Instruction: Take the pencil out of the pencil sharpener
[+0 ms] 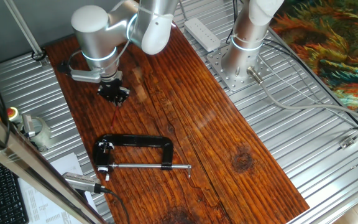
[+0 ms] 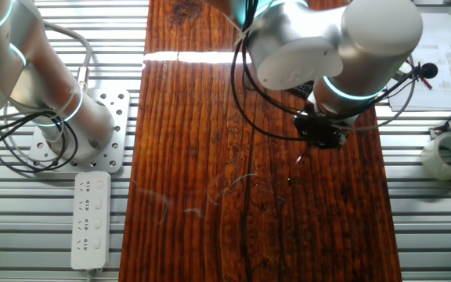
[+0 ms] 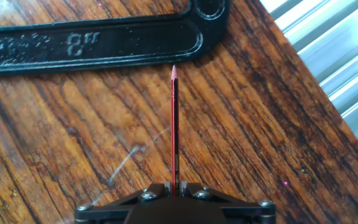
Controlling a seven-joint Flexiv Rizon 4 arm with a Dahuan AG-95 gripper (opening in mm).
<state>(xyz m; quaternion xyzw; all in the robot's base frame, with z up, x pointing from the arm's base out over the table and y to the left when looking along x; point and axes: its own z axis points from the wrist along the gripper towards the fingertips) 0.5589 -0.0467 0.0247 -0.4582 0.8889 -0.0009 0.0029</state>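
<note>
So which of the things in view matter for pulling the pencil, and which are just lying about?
Part of the job:
- pencil, thin and red, tip pointing away from the hand
- gripper, closed on the pencil's near end
No sharpener can be made out in any view.

Lying about:
- black clamp on the wooden board
- power strip
- roll of tape

Red-brown wooden board (image 1: 229,134) on ribbed metal table (image 1: 303,137), black C-clamp (image 1: 135,152) lying flat near one end
</note>
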